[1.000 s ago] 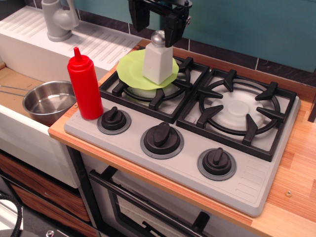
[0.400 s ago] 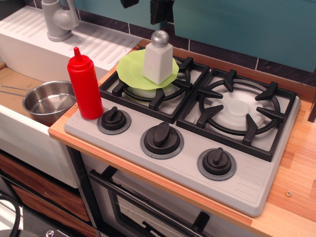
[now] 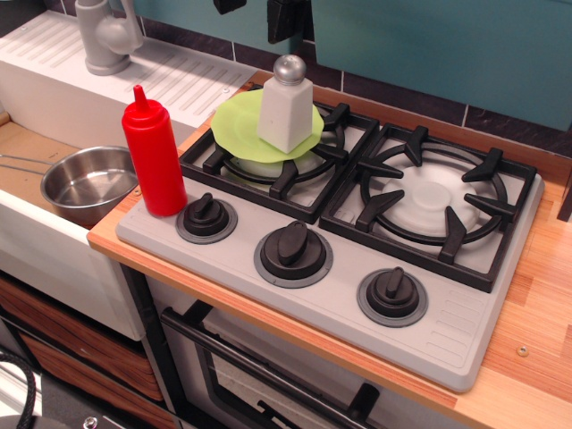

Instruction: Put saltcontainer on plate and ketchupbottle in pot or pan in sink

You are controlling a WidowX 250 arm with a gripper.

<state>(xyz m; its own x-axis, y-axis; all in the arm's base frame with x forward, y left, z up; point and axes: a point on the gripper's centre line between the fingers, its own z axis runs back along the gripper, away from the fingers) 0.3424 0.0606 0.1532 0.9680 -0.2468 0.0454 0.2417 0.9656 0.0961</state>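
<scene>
— Teal wall behind, toy stove (image 3: 340,259) set into a wooden bench (image 3: 536,295). Where does the job stand?

— From my screen, half done, I judge. My saltcontainer (image 3: 285,107) stands upright on the lime plate (image 3: 234,125), which sits on the back-left burner grate (image 3: 268,170).

— And the ketchupbottle (image 3: 154,156)?

— Upright on the stove's front-left corner, just beside the knob (image 3: 206,217), untouched. It has yet to go into the pot (image 3: 87,185), which rests in the sink (image 3: 45,241) to the left, empty as far as I can see, below the faucet (image 3: 105,36).

— Your pincer (image 3: 253,7)?

— Only two dark tips show at the top edge, above the shaker and clear of it, holding nothing. They stand apart, so I read it as spread. I'd move it left toward the bottle next.
</scene>
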